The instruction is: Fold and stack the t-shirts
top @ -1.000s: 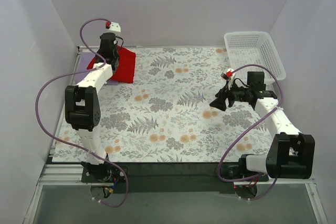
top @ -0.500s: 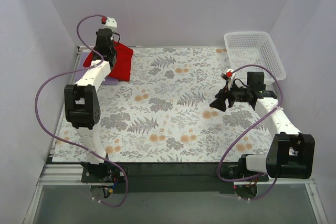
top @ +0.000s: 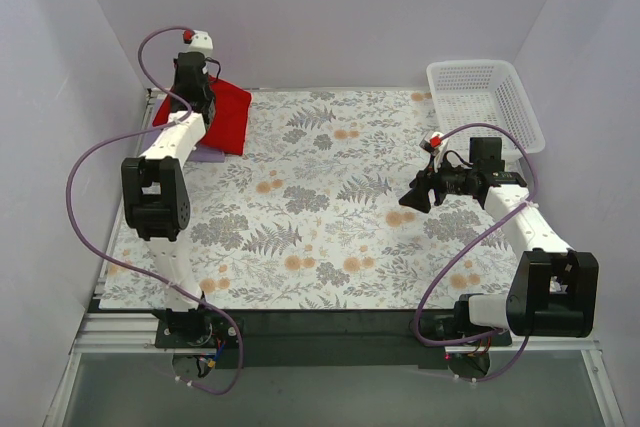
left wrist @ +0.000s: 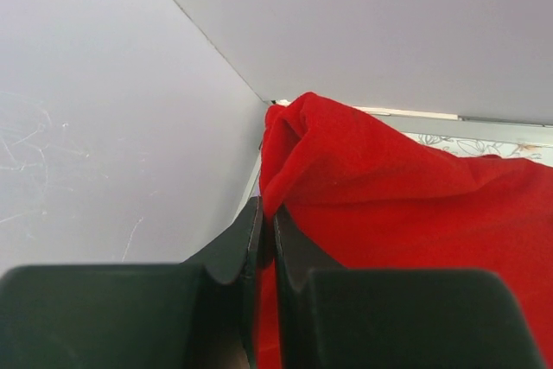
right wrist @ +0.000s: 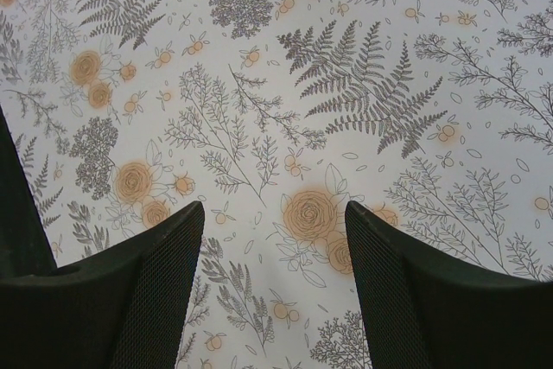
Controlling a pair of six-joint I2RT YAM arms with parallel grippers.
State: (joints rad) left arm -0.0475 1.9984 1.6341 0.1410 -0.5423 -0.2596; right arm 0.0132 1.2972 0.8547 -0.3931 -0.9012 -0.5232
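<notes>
The red t-shirt (top: 228,113) is a folded bundle at the table's far left corner, partly lifted off the surface. My left gripper (top: 188,99) is shut on its edge; in the left wrist view the gripper (left wrist: 266,213) pinches a fold of the red t-shirt (left wrist: 406,187) close to the wall. A strip of the lavender t-shirt (top: 207,155) shows flat on the table under and in front of the red one. My right gripper (top: 415,193) hovers open at the right middle, and the right wrist view shows the gripper (right wrist: 275,213) holding nothing above the floral cloth.
A white lattice basket (top: 520,107) stands at the far right corner. A floral tablecloth (top: 320,217) covers the table. Grey walls (left wrist: 104,127) close in the left side and back, near the left gripper.
My left gripper has moved towards the far left corner, drawing the red t-shirt with it; less of the lavender t-shirt shows. The right arm has stayed still.
</notes>
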